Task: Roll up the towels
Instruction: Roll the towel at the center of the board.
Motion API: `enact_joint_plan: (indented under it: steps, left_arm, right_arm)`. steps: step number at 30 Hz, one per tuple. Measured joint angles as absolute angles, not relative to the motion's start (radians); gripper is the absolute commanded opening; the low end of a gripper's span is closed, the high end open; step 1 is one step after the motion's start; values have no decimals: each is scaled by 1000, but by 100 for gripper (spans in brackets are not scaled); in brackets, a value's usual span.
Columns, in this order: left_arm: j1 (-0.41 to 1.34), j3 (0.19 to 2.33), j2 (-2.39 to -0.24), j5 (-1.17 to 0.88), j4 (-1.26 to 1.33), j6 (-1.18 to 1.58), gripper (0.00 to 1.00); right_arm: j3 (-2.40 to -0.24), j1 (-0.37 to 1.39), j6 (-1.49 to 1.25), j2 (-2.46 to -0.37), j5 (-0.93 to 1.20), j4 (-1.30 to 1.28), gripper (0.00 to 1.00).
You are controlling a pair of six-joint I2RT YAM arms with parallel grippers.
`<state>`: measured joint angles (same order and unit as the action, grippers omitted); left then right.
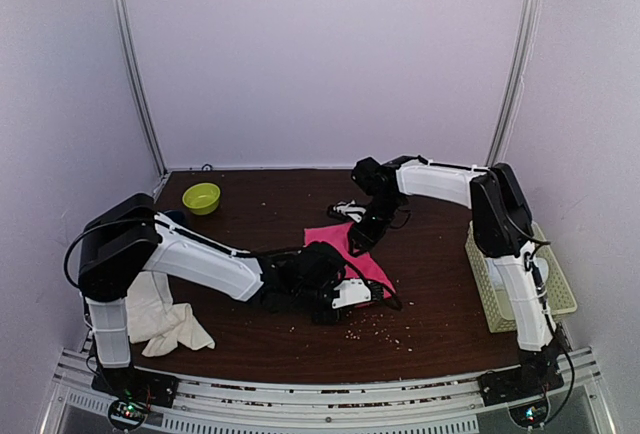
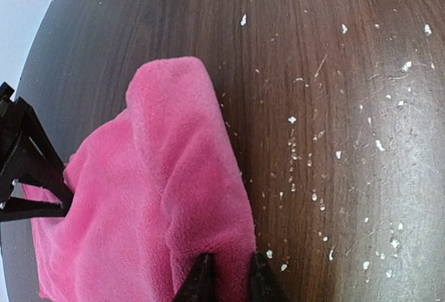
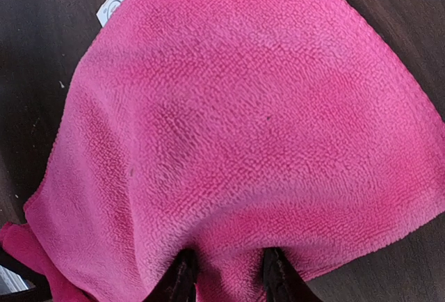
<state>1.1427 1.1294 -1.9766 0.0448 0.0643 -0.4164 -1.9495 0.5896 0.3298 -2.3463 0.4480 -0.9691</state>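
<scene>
The bright pink towel (image 1: pixel 352 250) lies partly bunched on the dark wooden table, mid-centre. My left gripper (image 1: pixel 372 292) is at its near right corner, and in the left wrist view (image 2: pixel 230 275) it is shut on a fold of the towel (image 2: pixel 160 191). My right gripper (image 1: pixel 362 242) is at the towel's far edge, and in the right wrist view (image 3: pixel 227 275) it is part open over the cloth (image 3: pixel 243 121). A white label (image 3: pixel 113 1) shows at one towel corner. The cream towel (image 1: pixel 165 320) lies crumpled at the near left, beside the left arm's base.
A yellow-green bowl (image 1: pixel 201 197) stands at the back left. A pale slatted tray (image 1: pixel 555 284) sits at the right edge behind the right arm. Light crumbs (image 2: pixel 313 156) are scattered on the table in front of the pink towel. The right gripper's black frame (image 2: pixel 21 170) shows in the left wrist view.
</scene>
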Motion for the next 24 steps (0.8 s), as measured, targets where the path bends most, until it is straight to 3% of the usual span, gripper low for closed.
enact_joint_plan:
  steps: [11,18,24]
  left_arm:
    - [1128,1240,-2019,37,-70,-309,18]
    - [1037,1335,-2052,-112,-168,-218,19]
    - [935,1426,-2143,-357,-213,-131,19]
  right_arm:
    - [-1984,562,363,-2319,567,-1048,41]
    - [-1821,417,398,-1960,712,-1026,41]
    - [-1374,424,573,-1518,762,-876,41]
